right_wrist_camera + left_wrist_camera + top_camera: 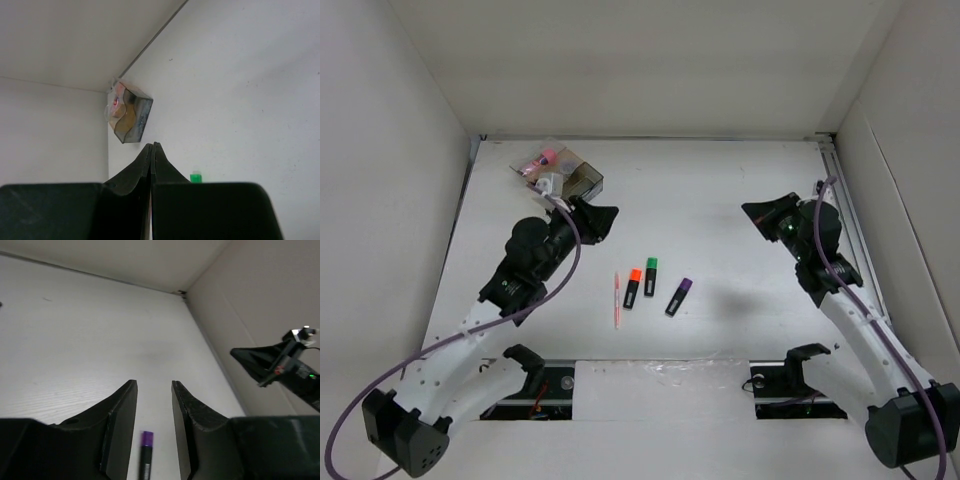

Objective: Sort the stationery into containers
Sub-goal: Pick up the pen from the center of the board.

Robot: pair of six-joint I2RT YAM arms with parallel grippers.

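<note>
Purple-tipped and black, the stubby plastic highlighter (pixel 678 297) is lying mid-frame on the white desk (pixel 720 180), slanting up-right, lower right of the left hand (pixel 603 222), which is hanging open and empty, while the right hand (pixel 760 213) is sitting pinched shut on nothing, about equally near.

1. White matte surface (pixel 720 190); a faint grain shows in the left wrist view, with one small dark speck (pixel 46 299) on it.
2. Plain white panels enclose it: back wall (pixel 650 60), left wall (pixel 380 200), right wall (pixel 910 170).
3. A metal rail (pixel 852 215) runs along the surface's right edge.
4. A crinkled clear strip (pixel 665 370) lies at the near edge.
</note>
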